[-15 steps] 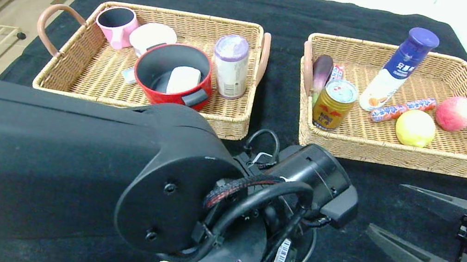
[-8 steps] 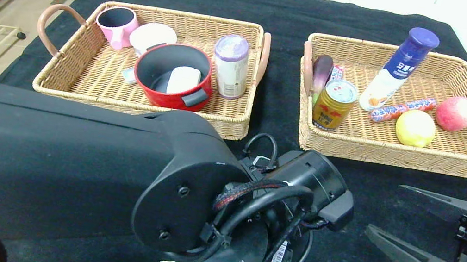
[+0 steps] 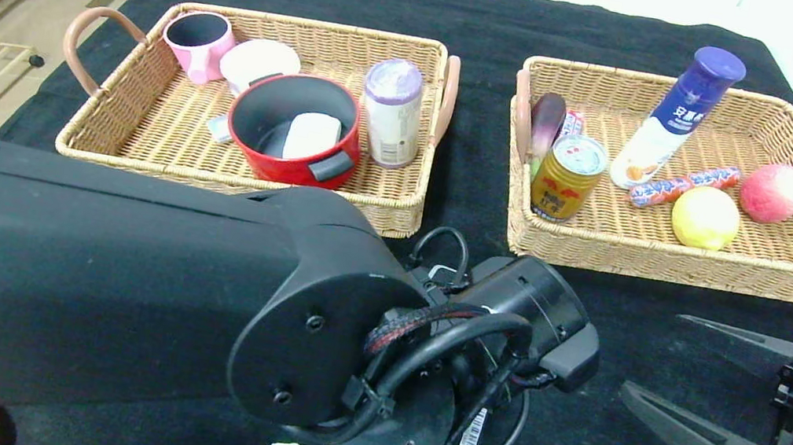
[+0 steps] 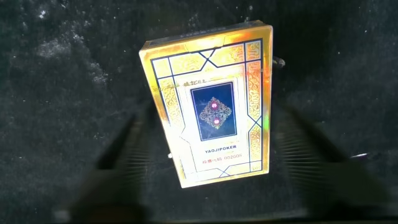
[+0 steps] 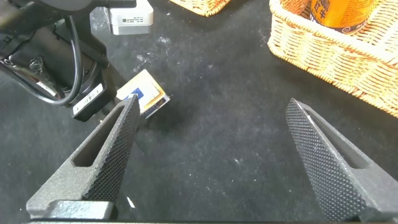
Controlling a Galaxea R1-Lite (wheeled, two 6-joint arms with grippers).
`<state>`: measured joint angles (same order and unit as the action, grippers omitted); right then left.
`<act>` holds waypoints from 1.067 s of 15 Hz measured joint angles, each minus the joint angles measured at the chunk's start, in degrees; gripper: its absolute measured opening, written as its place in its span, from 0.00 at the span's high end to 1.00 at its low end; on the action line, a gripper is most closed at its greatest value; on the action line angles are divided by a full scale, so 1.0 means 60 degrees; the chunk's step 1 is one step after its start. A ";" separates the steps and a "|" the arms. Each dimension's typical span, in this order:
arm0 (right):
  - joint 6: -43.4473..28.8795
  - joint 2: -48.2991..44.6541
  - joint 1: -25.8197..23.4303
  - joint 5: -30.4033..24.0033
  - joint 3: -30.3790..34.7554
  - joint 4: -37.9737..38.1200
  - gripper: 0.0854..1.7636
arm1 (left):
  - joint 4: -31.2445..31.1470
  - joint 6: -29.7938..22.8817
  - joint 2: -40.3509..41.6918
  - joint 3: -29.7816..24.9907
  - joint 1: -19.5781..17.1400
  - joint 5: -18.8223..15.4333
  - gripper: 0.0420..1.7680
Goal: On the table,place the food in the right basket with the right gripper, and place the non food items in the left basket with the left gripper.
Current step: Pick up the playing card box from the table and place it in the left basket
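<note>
The cream card box with blue diamond (image 4: 211, 106) lies flat on the black table (image 3: 492, 23) near its front edge. My left gripper (image 4: 211, 124) points straight down over it, open, with one finger on each side of the box. In the head view my left arm hides that gripper. The box also shows in the right wrist view (image 5: 144, 93). My right gripper (image 3: 654, 355) is open and empty above the cloth at the front right. The red pot (image 3: 278, 165) with the white block (image 3: 312, 136) in it sits in the left basket (image 3: 213, 174). The lemon (image 3: 705, 217), gold can (image 3: 567, 176) and tall bottle (image 3: 672, 115) are in the right basket (image 3: 675, 271).
The left basket also holds a pink mug (image 3: 196, 43), a white bowl (image 3: 260, 62) and a purple-lidded tin (image 3: 392, 110). The right basket also holds an eggplant (image 3: 546, 119), a wrapped sausage (image 3: 681, 186) and a pink apple (image 3: 773, 192).
My left arm has moved down and a little to the right over the card box, then almost stopped. The right gripper has barely shifted.
</note>
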<state>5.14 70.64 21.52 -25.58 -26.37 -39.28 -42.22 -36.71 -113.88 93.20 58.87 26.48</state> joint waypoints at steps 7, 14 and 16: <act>-0.0004 0.0000 0.0000 0.0000 0.0012 0.0002 0.03 | 0.0008 -0.0014 -0.0167 0.0055 -0.0008 -0.0022 0.42; 0.0010 0.0004 0.0000 -0.0004 0.0014 0.0006 0.03 | 0.0008 -0.0014 -0.0203 0.0106 -0.0081 -0.0085 0.43; 0.0010 0.0018 0.0000 0.0000 0.0022 -0.0004 0.03 | 0.0004 -0.0083 -0.0207 0.0114 -0.0106 -0.0095 0.43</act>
<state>5.21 70.75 21.52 -25.58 -26.23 -39.30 -42.19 -37.21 -115.13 93.88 58.23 25.91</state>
